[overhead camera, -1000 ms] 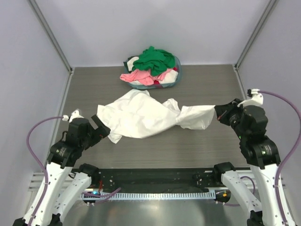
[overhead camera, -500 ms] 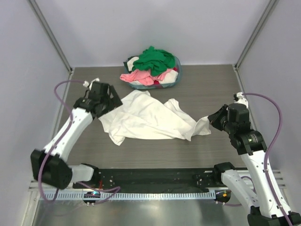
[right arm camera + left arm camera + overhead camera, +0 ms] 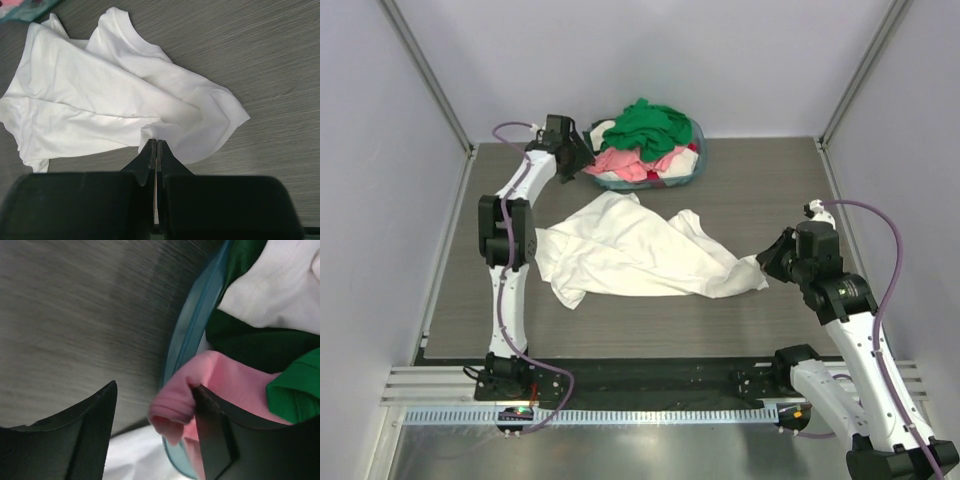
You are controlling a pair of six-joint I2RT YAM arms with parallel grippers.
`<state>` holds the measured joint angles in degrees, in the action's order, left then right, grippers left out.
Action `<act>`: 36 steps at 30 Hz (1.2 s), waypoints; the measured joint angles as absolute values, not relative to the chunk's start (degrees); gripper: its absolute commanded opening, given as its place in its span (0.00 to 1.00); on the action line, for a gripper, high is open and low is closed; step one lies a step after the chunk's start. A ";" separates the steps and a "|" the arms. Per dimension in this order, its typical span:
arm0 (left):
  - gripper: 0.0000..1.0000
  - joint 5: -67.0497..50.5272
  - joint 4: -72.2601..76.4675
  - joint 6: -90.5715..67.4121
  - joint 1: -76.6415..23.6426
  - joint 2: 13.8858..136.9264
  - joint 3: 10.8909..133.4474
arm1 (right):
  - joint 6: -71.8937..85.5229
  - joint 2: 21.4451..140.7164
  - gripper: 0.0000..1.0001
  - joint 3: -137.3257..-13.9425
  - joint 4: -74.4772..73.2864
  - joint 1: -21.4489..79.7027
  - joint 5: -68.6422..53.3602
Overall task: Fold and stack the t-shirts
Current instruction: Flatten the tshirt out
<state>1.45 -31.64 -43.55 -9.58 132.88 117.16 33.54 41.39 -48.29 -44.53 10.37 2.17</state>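
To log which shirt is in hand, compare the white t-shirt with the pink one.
The white t-shirt lies spread over the table; the pink t-shirt is bunched in the basket, spilling over its rim. The right gripper is shut on the white t-shirt's edge; the left gripper is open around a fold of the pink t-shirt, not clamping it. Both are crumpled and unfolded.

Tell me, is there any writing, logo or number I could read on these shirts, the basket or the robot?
No text can be read anywhere.
The white t-shirt is plain; the pink shirt and green shirt show no print; the basket rim bears no label; the left arm and right arm show no legible marking.
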 measured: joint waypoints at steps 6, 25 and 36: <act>0.00 -2.96 -31.07 -46.44 -9.82 138.58 123.94 | 31.73 42.44 0.01 -47.81 -44.21 10.37 2.24; 0.96 1.17 -41.17 -39.07 24.64 125.03 112.77 | 31.11 43.16 0.01 -46.13 -42.17 10.37 0.01; 0.92 6.66 -46.30 -34.48 11.62 105.75 107.24 | 31.35 43.48 0.01 -46.15 -41.93 10.37 -2.44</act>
<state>6.66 -46.30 -34.48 11.62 105.75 107.24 31.35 43.48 -46.15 -41.93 10.37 -2.44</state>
